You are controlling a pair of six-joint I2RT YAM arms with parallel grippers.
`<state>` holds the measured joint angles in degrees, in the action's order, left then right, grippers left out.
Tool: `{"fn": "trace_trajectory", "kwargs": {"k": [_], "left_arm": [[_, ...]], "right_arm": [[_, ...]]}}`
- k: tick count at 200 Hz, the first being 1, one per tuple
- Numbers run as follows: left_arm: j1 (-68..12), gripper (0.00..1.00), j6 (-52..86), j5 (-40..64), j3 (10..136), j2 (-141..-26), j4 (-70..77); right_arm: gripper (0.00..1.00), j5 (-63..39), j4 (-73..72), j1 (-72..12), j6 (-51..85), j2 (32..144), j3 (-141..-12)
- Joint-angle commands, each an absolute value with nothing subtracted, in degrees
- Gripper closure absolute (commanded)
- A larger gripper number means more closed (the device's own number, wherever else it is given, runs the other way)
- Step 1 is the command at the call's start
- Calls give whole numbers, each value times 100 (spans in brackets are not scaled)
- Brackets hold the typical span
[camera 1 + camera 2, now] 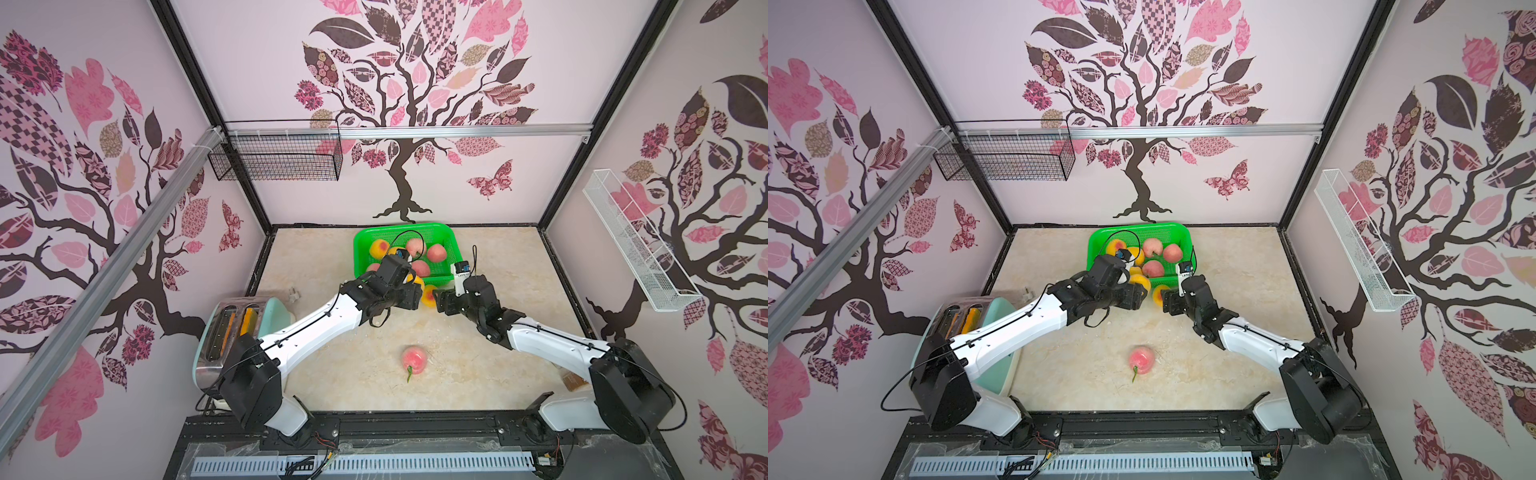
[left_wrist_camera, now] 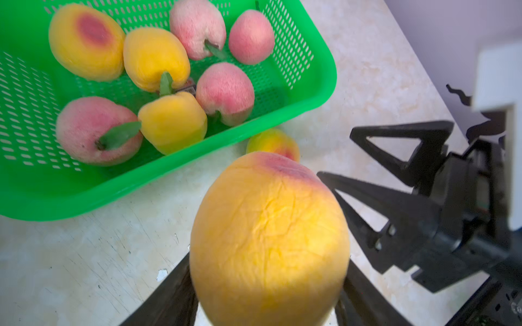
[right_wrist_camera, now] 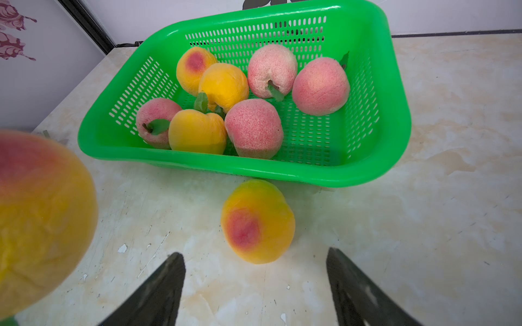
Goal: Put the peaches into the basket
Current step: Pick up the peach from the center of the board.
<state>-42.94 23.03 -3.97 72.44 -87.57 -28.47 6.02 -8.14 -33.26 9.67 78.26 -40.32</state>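
The green basket (image 1: 441, 231) (image 1: 1096, 243) (image 2: 324, 84) (image 3: 395, 113) stands at the back of the table and holds several peaches, pink (image 3: 254, 127) and yellow-orange (image 3: 197, 132). My left gripper (image 2: 268, 271) (image 1: 415, 291) is shut on a yellow-orange peach (image 2: 268, 240) (image 1: 418, 282) (image 3: 42, 211), held above the table just in front of the basket's near rim. My right gripper (image 3: 254, 253) (image 1: 436, 301) (image 2: 336, 155) is open, low over the table. Just past its fingertips a yellow-orange peach (image 3: 257, 221) (image 1: 429, 296) (image 1: 1159, 294) lies against the basket. A pink peach (image 1: 414, 359) (image 1: 1141, 359) lies alone near the front.
A toaster (image 1: 232, 328) stands at the left under my left arm. A black wire basket (image 1: 278, 160) hangs on the back wall and a white wire rack (image 1: 636, 245) on the right wall. My two grippers are close together in front of the basket.
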Motion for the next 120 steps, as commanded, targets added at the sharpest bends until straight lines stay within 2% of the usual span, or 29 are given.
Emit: {"fn": "trace_trajectory", "kwargs": {"k": [1, 67, 120], "left_arm": [[-4158, 31, 2154, -527, 7586, -8931, -2902], [-3476, 30, 2006, -427, 8025, -9164, -2747], [-3373, 28, 1543, -1018, 8769, -9724, -3029]], "right_arm": [[19, 620, -712, -3352, 977, 7690, -4067], [19, 637, -715, -3349, 970, 7646, -4053], [19, 635, -764, -3350, 997, 7737, -4063]]}}
